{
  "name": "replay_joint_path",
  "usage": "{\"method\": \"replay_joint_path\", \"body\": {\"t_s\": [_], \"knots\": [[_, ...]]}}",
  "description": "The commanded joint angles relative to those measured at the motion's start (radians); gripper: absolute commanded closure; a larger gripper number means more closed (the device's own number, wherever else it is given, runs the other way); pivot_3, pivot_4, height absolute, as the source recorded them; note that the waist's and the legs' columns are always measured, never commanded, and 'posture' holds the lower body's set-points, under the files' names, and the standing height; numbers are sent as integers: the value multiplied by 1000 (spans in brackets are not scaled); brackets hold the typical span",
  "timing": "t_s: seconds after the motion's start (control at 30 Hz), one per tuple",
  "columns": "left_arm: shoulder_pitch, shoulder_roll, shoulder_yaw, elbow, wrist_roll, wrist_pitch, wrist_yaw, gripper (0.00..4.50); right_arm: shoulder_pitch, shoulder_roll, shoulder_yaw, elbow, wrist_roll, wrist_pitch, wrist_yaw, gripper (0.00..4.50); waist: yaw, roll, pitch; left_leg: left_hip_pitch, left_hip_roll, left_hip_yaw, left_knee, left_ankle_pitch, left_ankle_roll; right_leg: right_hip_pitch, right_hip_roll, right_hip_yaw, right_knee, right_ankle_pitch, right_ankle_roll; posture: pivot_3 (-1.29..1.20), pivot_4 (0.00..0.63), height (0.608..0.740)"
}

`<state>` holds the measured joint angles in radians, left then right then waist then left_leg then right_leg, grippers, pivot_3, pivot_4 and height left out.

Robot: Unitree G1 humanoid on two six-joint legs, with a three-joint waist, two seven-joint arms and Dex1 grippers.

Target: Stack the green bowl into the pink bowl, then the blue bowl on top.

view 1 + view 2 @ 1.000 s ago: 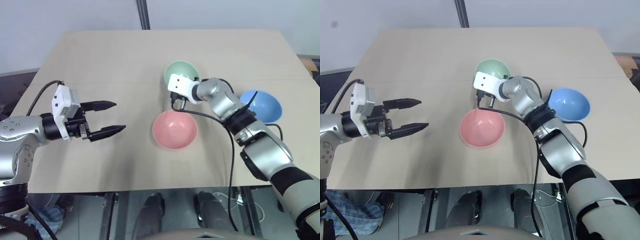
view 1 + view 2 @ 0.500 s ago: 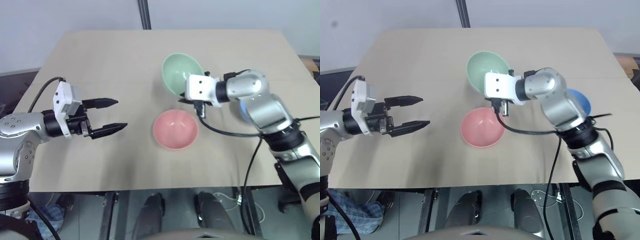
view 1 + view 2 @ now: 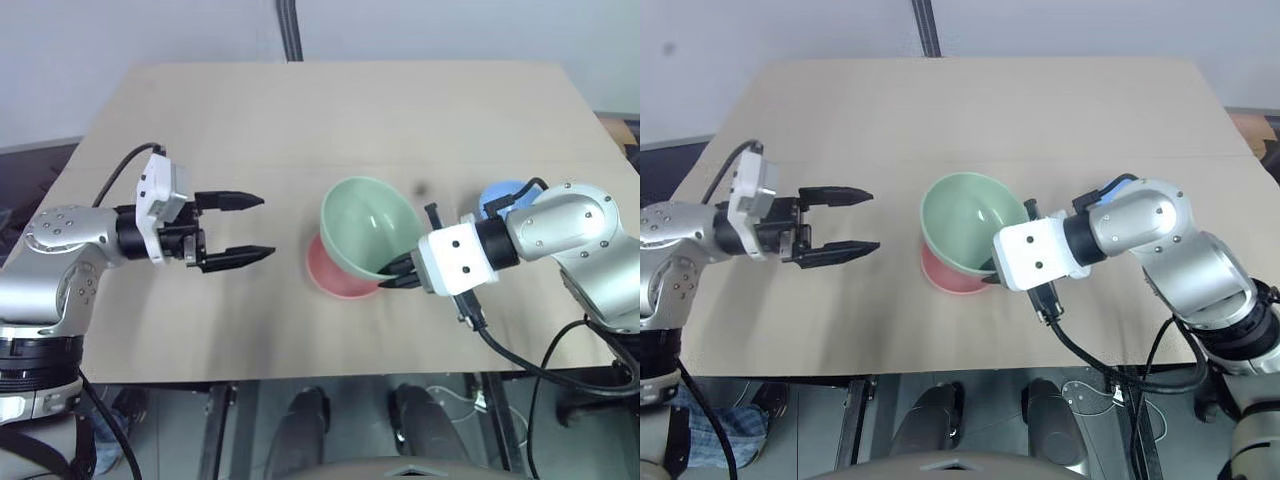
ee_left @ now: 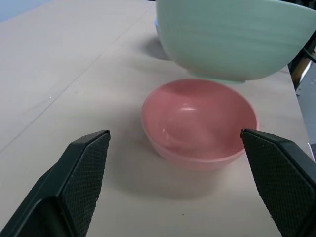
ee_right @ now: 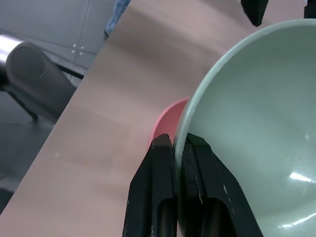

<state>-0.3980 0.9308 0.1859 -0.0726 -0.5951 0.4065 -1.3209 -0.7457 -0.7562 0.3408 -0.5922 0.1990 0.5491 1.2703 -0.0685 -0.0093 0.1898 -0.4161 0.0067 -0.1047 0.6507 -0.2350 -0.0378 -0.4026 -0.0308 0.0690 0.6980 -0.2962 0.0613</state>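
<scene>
My green bowl (image 3: 368,224) covers most of the pink bowl (image 3: 335,280) from the head camera; all I can see of the pink one is a crescent of rim poking out at about seven o'clock from under the green. The blue bowl (image 3: 500,194) is mostly hidden behind my right forearm, with a slice of its rim showing at about three o'clock from the green bowl. My right gripper (image 3: 402,271) is partly tucked behind the green bowl's near rim, so its fingertips are hard to make out from above; my right wrist camera shows them plainly, the two black fingers (image 5: 158,173) pinched tight on the green bowl's wall, one inside and one outside. None of the bowls carries a mark or any writing, and the white housings on my wrists are blank as far as I can tell.

The green bowl is off the table (image 3: 250,120), tilted, hanging above the pink bowl, which sits on the tabletop; my left wrist camera shows clear air between them. My right forearm comes in from three o'clock, gripper pointing across toward nine and angled down. My left gripper (image 3: 245,227) sits at nine o'clock from the bowls, well apart from them, roughly level, pointing toward three, fingers spread wide with nothing between them.
</scene>
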Motion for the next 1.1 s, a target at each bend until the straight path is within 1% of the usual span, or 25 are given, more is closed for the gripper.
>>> {"method": "replay_joint_path", "body": {"t_s": [0.03,0.07,0.1,0.17,0.2,0.27,0.3,0.33,0.37,0.53,0.6,0.67,0.77,0.87,1.1], "knots": [[-28,3,0,7,1,-16,-16,0,-47,18,-1,-29,-8,24,-48,4143,0,0,0,0,0,0,0,0,0,0,0,0,0,0,0,0,150,740],[-30,3,-1,10,4,-17,-19,0,-54,24,3,-28,-8,29,-55,3809,0,0,0,0,0,0,0,0,0,0,0,0,0,0,0,0,150,740],[-32,3,-2,12,5,-17,-21,0,-58,27,6,-27,-7,31,-60,3572,1,0,0,0,0,0,0,0,0,0,0,0,0,0,0,0,150,740],[-35,3,-3,15,8,-17,-24,0,-67,31,11,-27,-7,32,-68,2617,1,0,0,0,0,0,0,0,0,0,0,0,0,0,0,0,150,740],[-37,3,-4,15,9,-17,-25,0,-70,32,13,-26,-6,33,-71,2258,2,0,0,0,0,0,0,0,0,0,0,0,0,0,0,0,150,740],[-38,4,-4,14,9,-14,-25,0,-72,34,17,-28,-3,37,-75,1401,2,0,0,0,0,0,0,0,0,0,0,0,0,0,0,0,150,740],[-39,4,-4,13,9,-14,-25,0,-73,33,17,-28,-2,39,-76,880,2,0,0,0,0,0,0,0,0,0,0,0,0,0,0,0,150,740],[-37,4,-3,13,9,-13,-26,0,-73,33,18,-28,-1,41,-77,538,2,0,0,0,0,0,0,0,0,0,0,0,0,0,0,0,150,740],[-36,5,-1,12,9,-13,-27,0,-69,23,15,-25,1,36,-72,88,2,0,0,0,0,0,0,0,0,0,0,0,0,0,0,0,150,740],[-27,5,6,-1,4,-8,-26,0,-19,-77,-29,45,-30,-15,-56,88,3,0,0,0,0,0,0,0,0,0,0,0,0,0,0,0,150,740],[-26,3,7,-6,0,-7,-26,0,-7,-106,-40,72,-48,-21,-70,88,7,0,0,0,0,0,0,0,0,0,0,0,-1,0,0,0,150,740],[-43,-11,5,-11,-14,-4,-23,0,1,-141,-46,139,-108,-18,-113,88,6,0,0,0,0,0,0,0,0,0,0,0,0,0,0,0,150,740],[-78,-35,-5,-15,-31,3,-24,0,-28,-153,-25,233,-213,30,-196,88,7,0,0,0,0,0,1,0,0,0,0,0,0,0,0,0,150,740],[-105,-52,-20,-11,-30,4,-32,0,-32,-159,-14,270,-271,48,-224,88,6,0,0,0,0,0,1,0,0,0,0,0,0,0,0,0,150,740],[-208,-113,-89,39,-2,-26,-60,0,48,-190,12,324,-400,65,-278,88,12,0,0,-1,-1,0,1,0,0,0,-1,0,-1,0,0,0,150,740]]}}
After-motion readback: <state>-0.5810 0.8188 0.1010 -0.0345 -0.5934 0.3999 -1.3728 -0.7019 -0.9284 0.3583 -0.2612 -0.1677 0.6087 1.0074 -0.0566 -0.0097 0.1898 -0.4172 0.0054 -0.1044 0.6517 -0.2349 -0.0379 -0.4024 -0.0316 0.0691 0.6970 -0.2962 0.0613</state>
